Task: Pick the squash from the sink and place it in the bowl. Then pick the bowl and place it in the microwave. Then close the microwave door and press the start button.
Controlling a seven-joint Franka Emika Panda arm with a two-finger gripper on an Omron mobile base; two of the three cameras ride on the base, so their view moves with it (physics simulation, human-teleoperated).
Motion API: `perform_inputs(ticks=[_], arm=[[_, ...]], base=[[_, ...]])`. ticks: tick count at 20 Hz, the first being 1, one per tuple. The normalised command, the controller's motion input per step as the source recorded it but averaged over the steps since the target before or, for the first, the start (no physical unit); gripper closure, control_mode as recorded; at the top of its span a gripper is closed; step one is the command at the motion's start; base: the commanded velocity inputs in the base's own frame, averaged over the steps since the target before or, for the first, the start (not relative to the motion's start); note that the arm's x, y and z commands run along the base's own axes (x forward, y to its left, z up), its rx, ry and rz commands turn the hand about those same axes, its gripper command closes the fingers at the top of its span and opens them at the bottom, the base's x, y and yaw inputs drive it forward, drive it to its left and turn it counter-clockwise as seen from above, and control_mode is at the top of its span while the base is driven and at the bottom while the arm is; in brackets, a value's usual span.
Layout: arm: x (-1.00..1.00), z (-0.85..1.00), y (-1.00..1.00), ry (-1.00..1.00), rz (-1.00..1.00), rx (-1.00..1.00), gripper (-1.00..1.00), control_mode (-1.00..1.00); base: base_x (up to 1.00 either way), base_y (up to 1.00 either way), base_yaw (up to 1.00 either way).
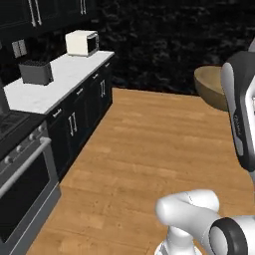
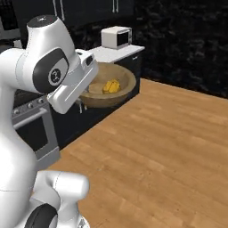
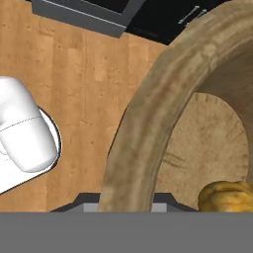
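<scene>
My fingers are clamped on the rim of the bowl (image 2: pixel 107 87), carrying it in the air above the wooden floor (image 2: pixel 169 142). The squash (image 2: pixel 111 86) lies inside the bowl, just beyond my grip, close against the near wall. Farther off past the bowl, a small white microwave (image 2: pixel 116 37) sits on the white bench (image 1: pixel 55 82), well apart from me.

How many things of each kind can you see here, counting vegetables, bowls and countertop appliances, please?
Vegetables: 1, the squash, lying in the bowl.
Bowls: 1, the wooden bowl, carried above the floor.
Countertop appliances: 2, the white microwave-like box and the dark toaster.
Total: 4.
</scene>
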Motion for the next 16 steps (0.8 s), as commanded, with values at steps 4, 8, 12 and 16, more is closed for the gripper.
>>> perform_inputs(ticks=[4,8,12,16], arm=[[0.0,0.0,0.0,0.0,0.0,0.0,1.0,1.0],[0.0,0.0,0.0,0.0,0.0,0.0,1.0,1.0],[0.0,0.0,0.0,0.0,0.0,0.0,1.0,1.0],[0.0,0.0,0.0,0.0,0.0,0.0,1.0,1.0]], base=[[0.0,0.0,0.79],[0.0,0.0,0.78],[0.28,-0.23,0.75],[0.59,-0.71,0.54]])
